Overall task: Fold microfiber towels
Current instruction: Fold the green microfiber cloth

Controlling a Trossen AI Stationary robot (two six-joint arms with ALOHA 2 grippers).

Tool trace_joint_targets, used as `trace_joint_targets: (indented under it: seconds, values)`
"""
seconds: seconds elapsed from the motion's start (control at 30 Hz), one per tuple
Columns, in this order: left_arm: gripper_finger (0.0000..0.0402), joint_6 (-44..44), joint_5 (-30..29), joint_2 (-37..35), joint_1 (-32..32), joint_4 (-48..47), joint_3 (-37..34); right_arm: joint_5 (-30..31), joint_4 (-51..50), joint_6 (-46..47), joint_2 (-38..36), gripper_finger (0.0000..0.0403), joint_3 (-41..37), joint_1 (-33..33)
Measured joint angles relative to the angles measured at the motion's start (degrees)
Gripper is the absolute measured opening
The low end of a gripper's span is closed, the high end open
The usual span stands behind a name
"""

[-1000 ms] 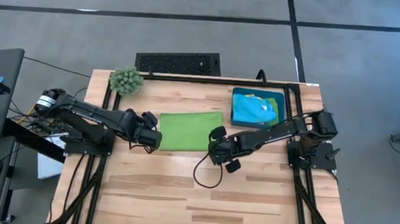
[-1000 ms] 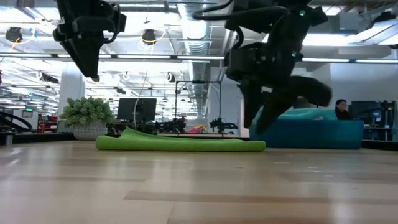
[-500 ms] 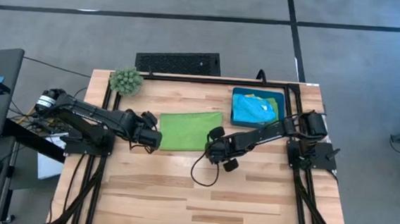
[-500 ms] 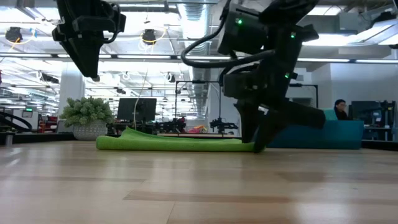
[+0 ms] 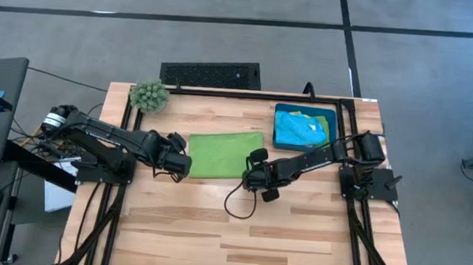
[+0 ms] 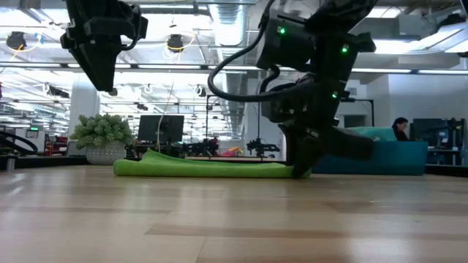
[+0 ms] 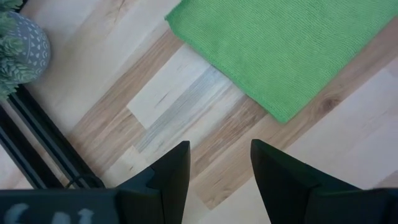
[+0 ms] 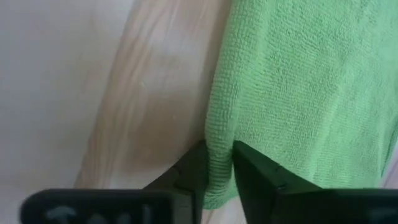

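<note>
the high view looks straight down on the whole table (image 5: 238, 224). the low view sits at tabletop height, facing level across it into the room. each wrist view looks down close past its own fingers; all four share the green towel (image 5: 225, 154).

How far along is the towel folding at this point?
Done: the green towel already lies as a flat rectangle. In hand: the right pincer pinches its edge, while the left pincer hovers open off the other end. Left: the towels piled in the blue bin.
</note>
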Motion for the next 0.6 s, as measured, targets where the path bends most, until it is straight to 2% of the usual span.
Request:
trace_joint_targets:
  seconds: [0.2, 0.3, 0.6]
  values:
    - [0.0164, 0.00, 0.01, 0.00, 0.00, 0.11, 0.00, 0.18, -0.22, -0.07, 0.15, 0.0044, -0.11, -0.13]
    - [0.0164, 0.00, 0.09, 0.00, 0.00, 0.19, 0.00, 0.58, -0.67, -3.35, 0.17, 0.0011, -0.15, -0.21]
    - [0.0164, 0.02, 0.45, 0.00, 0.00, 0.19, 0.00, 3.44, -10.53, -21.64, 0.35, 0.0006, 4.23, -0.33]
